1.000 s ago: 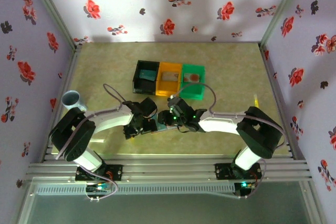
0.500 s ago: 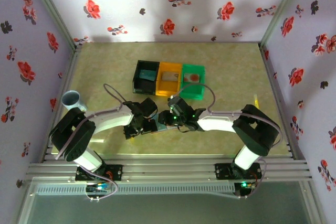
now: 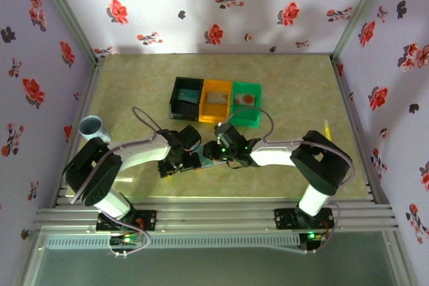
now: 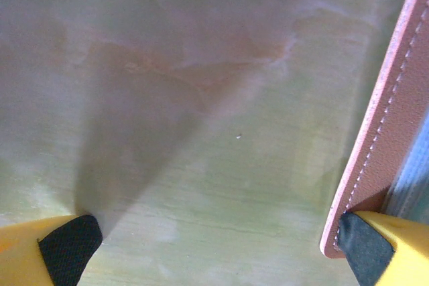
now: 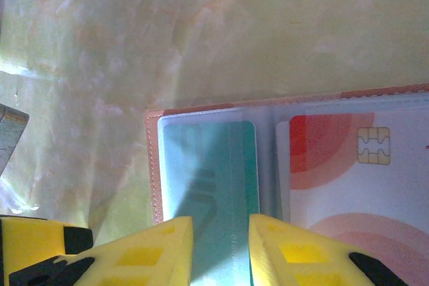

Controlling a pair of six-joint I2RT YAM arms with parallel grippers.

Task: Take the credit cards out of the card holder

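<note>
The card holder (image 5: 152, 165) lies open on the table, pink rim round clear pockets. A teal-green credit card (image 5: 214, 155) sits in its left pocket, and a pale one with orange-red shapes (image 5: 348, 179) sits in the right pocket. My right gripper (image 5: 220, 227) hovers over the teal card with a narrow gap between its yellow fingers and grips nothing. My left gripper (image 4: 214, 252) is wide open low over the table. Its right pad (image 4: 362, 249) touches the card holder's (image 4: 395, 118) pink stitched edge. From above, both grippers meet at the card holder (image 3: 200, 161).
Black (image 3: 186, 98), orange (image 3: 215, 100) and green (image 3: 245, 104) bins stand in a row just behind the grippers. A blue cup (image 3: 91, 126) stands at the left edge by my left arm. A thin yellow object (image 3: 326, 128) lies at the right.
My right arm's elbow has swung left and its jaws have narrowed over the teal card. The left arm and the holder have stayed still.
</note>
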